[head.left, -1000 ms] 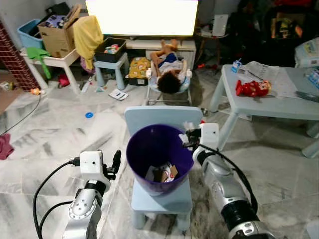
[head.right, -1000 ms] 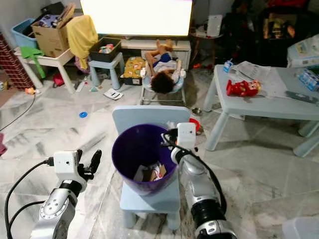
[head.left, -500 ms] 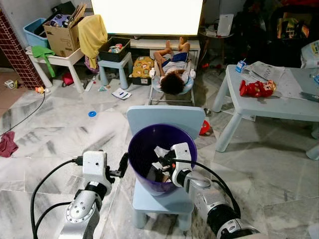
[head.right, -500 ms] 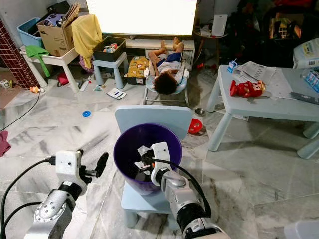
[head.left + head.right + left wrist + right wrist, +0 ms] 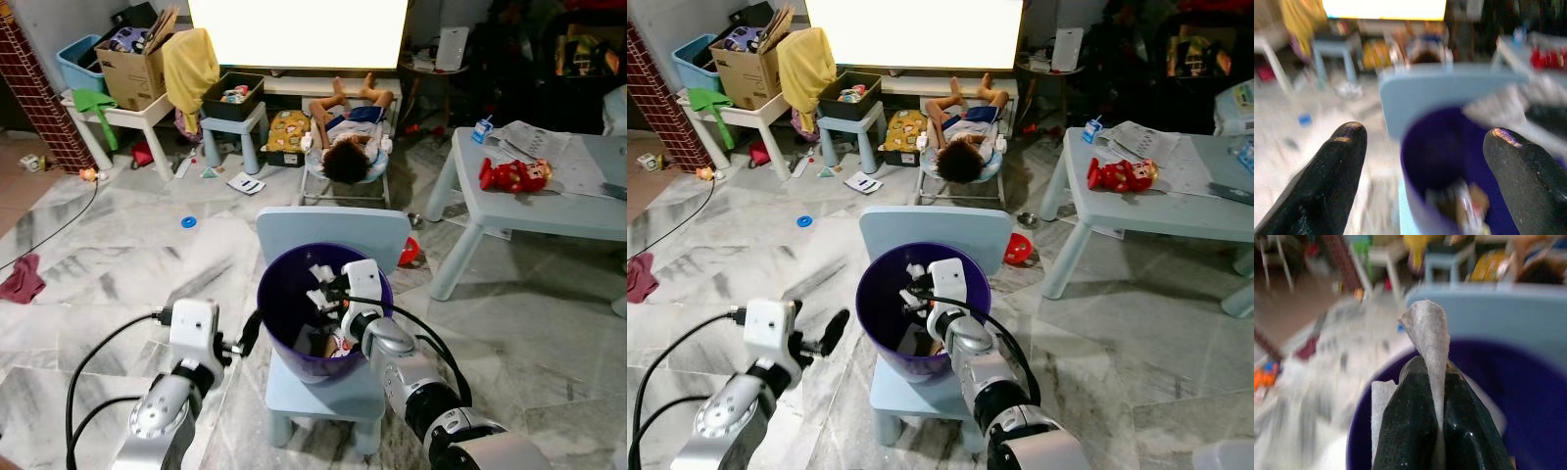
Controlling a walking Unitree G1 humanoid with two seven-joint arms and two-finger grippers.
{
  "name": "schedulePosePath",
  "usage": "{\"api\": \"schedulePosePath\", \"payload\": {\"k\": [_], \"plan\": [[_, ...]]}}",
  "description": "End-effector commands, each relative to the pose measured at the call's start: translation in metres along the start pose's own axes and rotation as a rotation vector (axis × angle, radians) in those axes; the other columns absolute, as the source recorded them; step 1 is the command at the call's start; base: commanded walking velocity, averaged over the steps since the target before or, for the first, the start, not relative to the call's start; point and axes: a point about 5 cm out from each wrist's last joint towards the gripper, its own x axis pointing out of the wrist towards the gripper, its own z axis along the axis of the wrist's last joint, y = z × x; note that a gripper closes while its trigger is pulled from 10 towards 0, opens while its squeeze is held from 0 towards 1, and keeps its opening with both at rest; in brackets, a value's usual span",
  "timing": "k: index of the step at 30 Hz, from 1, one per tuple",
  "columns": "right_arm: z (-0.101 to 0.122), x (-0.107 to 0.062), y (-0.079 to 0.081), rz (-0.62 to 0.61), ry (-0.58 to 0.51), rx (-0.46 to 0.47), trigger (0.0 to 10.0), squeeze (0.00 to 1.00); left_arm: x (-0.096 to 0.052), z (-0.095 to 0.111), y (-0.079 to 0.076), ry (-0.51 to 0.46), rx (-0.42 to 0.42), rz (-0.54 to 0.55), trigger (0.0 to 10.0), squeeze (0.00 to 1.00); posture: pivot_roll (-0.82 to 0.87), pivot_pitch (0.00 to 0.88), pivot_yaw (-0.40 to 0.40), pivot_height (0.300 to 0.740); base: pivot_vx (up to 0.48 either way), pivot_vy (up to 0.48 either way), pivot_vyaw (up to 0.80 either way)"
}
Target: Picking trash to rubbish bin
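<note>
Right, my right end effector (image 5: 326,286) is down inside the mouth of the purple bin (image 5: 279,323), its two black fingers (image 5: 1410,431) pinched tight on a scrap of white tissue (image 5: 1425,328) — the wrist view shows the tissue sticking up between them, over the bin's interior. The bin stands on a small pale-blue chair (image 5: 323,227), with some trash (image 5: 333,343) already lying at its bottom. My worry from here is the release: thin tissue like this may cling to the fingers when I open them, and I could then drag it back out as I lift the arm. The other risk is the wrist catching the bin's rim on withdrawal and tipping the bin off the chair, since it sits on a narrow seat. The right arm reaches forward and inward from the right, elbow low, wrist bent over the rim. My left end effector (image 5: 250,333) hangs just beside the bin's outer wall, fingers spread wide apart and holding nothing — I judge it close enough to nudge the bin.
</note>
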Motion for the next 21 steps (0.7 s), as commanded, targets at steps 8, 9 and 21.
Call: {"api": "schedulePosePath", "payload": {"k": [8, 9, 21], "plan": [[0.079, -0.008, -0.028, -0.096, -0.363, -0.019, 0.0, 0.00, 0.016, 0.055, -0.012, -0.229, 0.033, 0.000, 10.0, 0.00, 0.11, 0.033, 0.010, 0.740, 0.000, 0.000, 0.00], [0.086, -0.012, -0.032, -0.109, -0.393, -0.018, 0.0, 0.00, 0.017, 0.058, -0.013, -0.242, 0.028, -0.003, 10.0, 0.00, 0.11, 0.034, 0.009, 0.740, 0.000, 0.000, 0.00], [0.096, -0.034, -0.046, -0.163, -0.404, -0.082, 0.0, 0.00, 0.021, 0.065, -0.014, -0.273, -0.020, 0.002, 10.0, 0.00, 0.09, 0.026, 0.003, 0.740, 0.107, 0.000, 0.00]]}}
